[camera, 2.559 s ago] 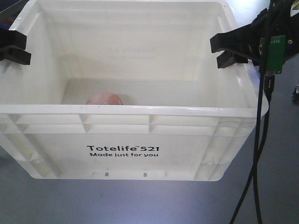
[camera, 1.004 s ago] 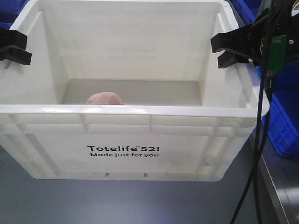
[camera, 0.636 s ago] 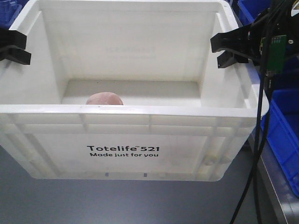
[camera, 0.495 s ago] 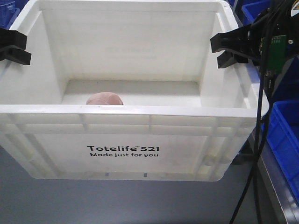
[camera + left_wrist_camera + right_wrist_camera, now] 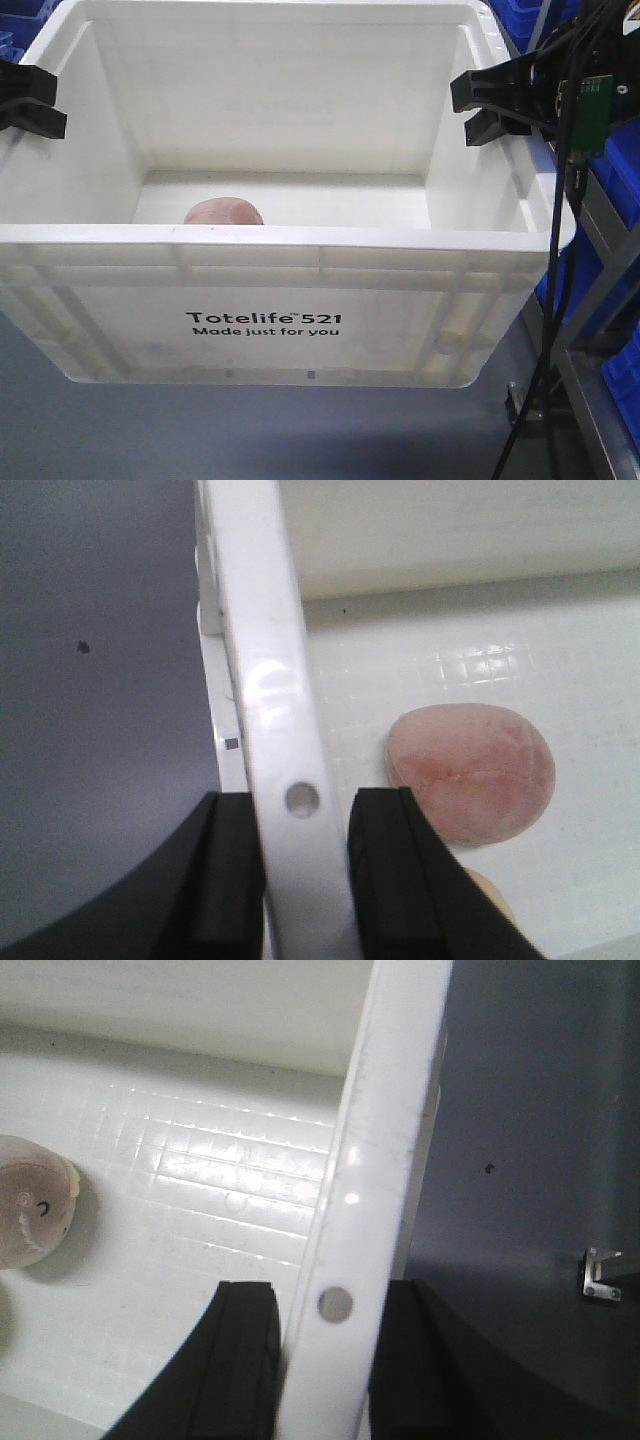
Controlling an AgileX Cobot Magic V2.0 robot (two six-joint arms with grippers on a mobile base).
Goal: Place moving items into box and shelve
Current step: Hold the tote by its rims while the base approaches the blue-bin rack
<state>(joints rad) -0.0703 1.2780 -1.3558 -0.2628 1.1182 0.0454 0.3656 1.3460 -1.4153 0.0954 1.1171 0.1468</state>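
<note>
From the front-facing view, the white box [image 5: 300, 300], printed "Totelife 521 Made just for you", fills most of the scene. The left gripper [image 5: 55, 100] is clamped over its left side rim. The right gripper [image 5: 465, 112] bites the right side rim in the same way, one black finger inside the wall and one outside. The moving item [image 5: 224, 213], a rounded brownish-pink lump, sits on the box's bottom near the front wall, left of centre, half hidden by the front rim. Black cables [image 5: 553, 300] hang down past the box's right corner from a green circuit board [image 5: 590, 112]. Blue bins [image 5: 622, 165] stand beyond on the right, and grey floor [image 5: 250, 430] shows below the box.

From the left wrist view, the two black fingers press on the ribbed white rim from either side, squeezing it between them. The pink lump lies on the gridded bottom just inside, near the inner finger. A pale yellowish bit shows below it, and I can't tell what that is.

From the right wrist view, the fingers are closed on the opposite rim, again with one on each side. The lump sits at the far left edge of the picture, well away from this wall. A small metal bracket [image 5: 600, 1272] lies on the floor outside.
</note>
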